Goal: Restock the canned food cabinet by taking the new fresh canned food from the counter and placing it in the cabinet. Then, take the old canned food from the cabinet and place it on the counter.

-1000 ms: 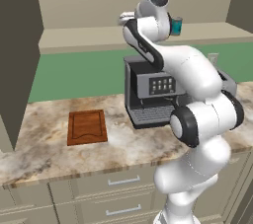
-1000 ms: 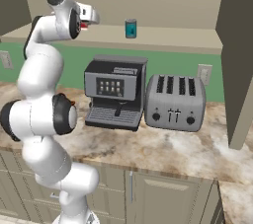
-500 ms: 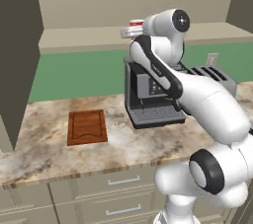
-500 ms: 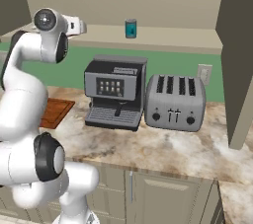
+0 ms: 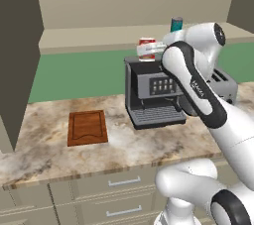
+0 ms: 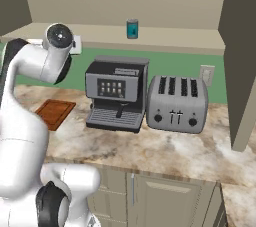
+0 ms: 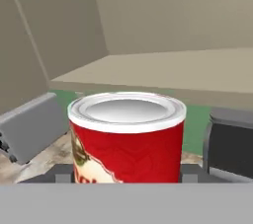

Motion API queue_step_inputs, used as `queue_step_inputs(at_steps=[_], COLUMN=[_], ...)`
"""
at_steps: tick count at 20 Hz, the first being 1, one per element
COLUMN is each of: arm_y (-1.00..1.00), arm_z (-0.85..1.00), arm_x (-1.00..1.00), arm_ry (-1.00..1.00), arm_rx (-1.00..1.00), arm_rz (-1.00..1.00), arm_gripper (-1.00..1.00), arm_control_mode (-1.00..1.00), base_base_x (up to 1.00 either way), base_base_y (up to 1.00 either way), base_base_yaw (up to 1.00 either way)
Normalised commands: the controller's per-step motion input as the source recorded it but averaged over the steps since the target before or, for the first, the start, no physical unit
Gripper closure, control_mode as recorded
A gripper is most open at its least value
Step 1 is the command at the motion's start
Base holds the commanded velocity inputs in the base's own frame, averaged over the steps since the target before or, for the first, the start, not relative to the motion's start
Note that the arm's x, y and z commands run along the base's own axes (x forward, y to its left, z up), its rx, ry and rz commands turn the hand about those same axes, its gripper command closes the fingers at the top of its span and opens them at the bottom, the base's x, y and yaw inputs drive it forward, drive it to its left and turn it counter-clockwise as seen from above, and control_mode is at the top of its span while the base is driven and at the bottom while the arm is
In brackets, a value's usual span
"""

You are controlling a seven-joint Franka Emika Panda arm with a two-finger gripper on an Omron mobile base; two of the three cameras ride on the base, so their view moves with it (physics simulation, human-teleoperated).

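Hand view puts us right behind the gripper (image 7: 126, 171), whose jaws are closed against the sides of the old canned food (image 7: 127, 136); the red can sits upright between the two dark finger tips (image 7: 63, 172), its silver lid level and part of a pale label showing on its left flank. In the left base view we see the same can (image 5: 147, 49) held out at the end of the white arm, in the air in front of the cabinet (image 5: 99, 36) and above the top of the coffee machine (image 5: 154, 92); the gripper (image 5: 155, 49) itself is partly hidden there by the arm's own wrist, so we read the grip mainly from the hand view. The can looks to be clear of the shelf floor, though we cannot be sure of that from these angles. The new fresh canned food (image 6: 132, 29) stands upright on the shelf floor of the cabinet (image 6: 175, 38), well apart from the held can; in the left base view its teal top (image 5: 176, 24) shows just above the arm. Below, on the counter (image 5: 54, 157), the coffee machine (image 6: 117, 93) stands just beside a grey toaster (image 6: 177, 103), and a brown cutting board (image 5: 88, 127) lies flat to the machine's left, apart from it. Under the counter's edge run drawer fronts (image 5: 119, 189) with metal handles
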Motion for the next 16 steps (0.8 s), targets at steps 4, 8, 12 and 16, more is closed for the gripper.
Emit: queue_step_inputs(at_steps=[4,8,12,16], arm_y=[-0.85,-1.00,-1.00,-1.00], arm_z=[-0.65,-0.83,-0.90,-0.84], arm_x=[-1.00,-1.00,-0.87,-0.26], arm_ry=[0.48,0.25,0.18,0.11], arm_rx=[0.02,0.00,0.00,-0.01], arm_rz=[0.19,0.04,-0.09,-0.27], arm_gripper=[1.00,1.00,1.00,1.00], arm_control_mode=[-1.00,-1.00,-1.00,-1.00], base_base_x=[0.00,0.00,0.00,0.00], base_base_y=[0.00,0.00,0.00,0.00], base_base_yaw=[0.00,0.00,0.00,0.00])
